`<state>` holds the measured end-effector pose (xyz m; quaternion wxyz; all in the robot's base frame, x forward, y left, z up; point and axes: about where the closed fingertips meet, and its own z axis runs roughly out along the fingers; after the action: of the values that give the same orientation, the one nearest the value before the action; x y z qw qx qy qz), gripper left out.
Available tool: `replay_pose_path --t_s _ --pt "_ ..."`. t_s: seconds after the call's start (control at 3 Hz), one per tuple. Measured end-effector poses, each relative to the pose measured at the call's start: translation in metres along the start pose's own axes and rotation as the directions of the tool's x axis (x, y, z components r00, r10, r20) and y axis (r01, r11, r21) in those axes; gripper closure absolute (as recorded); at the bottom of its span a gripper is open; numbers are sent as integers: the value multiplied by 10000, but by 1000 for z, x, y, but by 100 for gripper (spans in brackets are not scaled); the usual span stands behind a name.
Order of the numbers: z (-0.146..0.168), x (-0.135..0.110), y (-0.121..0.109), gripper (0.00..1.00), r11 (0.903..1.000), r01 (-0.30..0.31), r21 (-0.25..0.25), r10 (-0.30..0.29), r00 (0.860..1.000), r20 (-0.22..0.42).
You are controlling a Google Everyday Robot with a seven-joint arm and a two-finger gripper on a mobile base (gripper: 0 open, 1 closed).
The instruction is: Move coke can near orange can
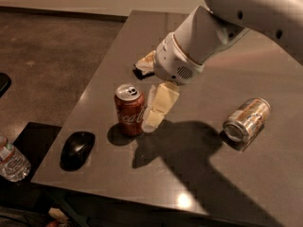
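The coke can [129,109], red with white script and a silver top, stands upright on the grey table [199,174], left of the middle. My gripper [153,122] hangs from the white arm [189,56] and reaches down just right of the coke can, very close to its side or touching it. The orange can [246,119], silver and orange-tan, lies on its side at the right, well apart from the coke can and the gripper.
A black computer mouse [77,148] lies near the table's front left corner. A snack packet [145,64] lies behind the gripper, partly hidden by the arm. A plastic water bottle [12,159] sits below the table's left edge.
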<state>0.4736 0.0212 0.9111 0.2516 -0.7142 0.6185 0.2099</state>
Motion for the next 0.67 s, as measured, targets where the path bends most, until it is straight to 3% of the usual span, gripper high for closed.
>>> replay_pose_path --t_s 0.33,0.67 --pt "9 -6 6 0 9992 32 -407 -22 9997 225" --pt "14 -15 7 18 9980 -2 -631 31 9990 453"
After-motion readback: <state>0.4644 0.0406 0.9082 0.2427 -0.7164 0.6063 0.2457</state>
